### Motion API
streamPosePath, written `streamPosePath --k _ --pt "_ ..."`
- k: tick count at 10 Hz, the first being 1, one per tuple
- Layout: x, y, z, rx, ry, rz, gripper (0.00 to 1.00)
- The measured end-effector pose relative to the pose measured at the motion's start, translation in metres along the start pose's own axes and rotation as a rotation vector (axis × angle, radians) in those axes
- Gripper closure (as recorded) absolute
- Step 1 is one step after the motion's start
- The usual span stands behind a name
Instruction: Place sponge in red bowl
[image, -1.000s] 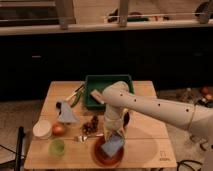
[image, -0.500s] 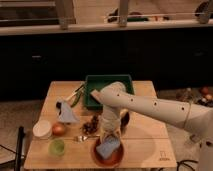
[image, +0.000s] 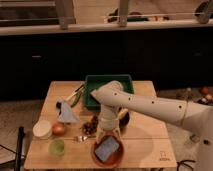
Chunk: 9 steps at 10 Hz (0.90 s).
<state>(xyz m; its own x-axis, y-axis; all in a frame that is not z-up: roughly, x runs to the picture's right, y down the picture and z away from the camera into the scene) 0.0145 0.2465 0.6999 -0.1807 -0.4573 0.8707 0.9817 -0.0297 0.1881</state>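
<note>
1. The red bowl (image: 96, 156) sits at the near edge of the table (image: 147, 147). The sponge (image: 107, 148) lies inside it, roughly central, with its flat face up and slightly tilted.
2. The gripper (image: 108, 133) hangs directly above the far rim of the bowl, just over the sponge's far edge. It is parted wide, but I cannot tell whether it touches the sponge.
3. Step in hand, as I judge it, is release and withdrawal, since the sponge already appears placed.
4. To do it well, confirm the sponge is free before lifting, then rise straight up. A sideways pull could drag the sponge over the rim or nudge the bowl off the near table edge.
5. The retreat path should stay high, given the objects nearby:
   - the green cup (image: 56, 146) stands left of the bowl;
   - the white bowl (image: 42, 129) lies farther left;
   - the grey cloth (image: 66, 114) lies beyond those;
   - the green tray (image: 107, 77) sits at the far side, behind the arm.
6. Compared with a second ago:
   - the sponge sat nearer the bowl's right side, close under the gripper, and now lies more central and more exposed;
   - the arm's upper part has shifted slightly toward the left of the view;
   - the bowl, cup, cloth and tray look unmoved.
</note>
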Motion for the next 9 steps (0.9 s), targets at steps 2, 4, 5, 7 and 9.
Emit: streamPosePath --k 2,4,5,7,9 --pt "0.001 0.001 -0.007 -0.003 0.009 0.005 0.20" --pt "0.001 0.004 -0.018 -0.006 0.021 0.015 0.20" --pt "0.002 0.006 -0.023 -0.006 0.026 0.019 0.20" --pt "0.003 0.009 -0.035 -0.013 0.040 0.028 0.20" --pt "0.004 0.010 -0.045 -0.013 0.057 0.033 0.20"
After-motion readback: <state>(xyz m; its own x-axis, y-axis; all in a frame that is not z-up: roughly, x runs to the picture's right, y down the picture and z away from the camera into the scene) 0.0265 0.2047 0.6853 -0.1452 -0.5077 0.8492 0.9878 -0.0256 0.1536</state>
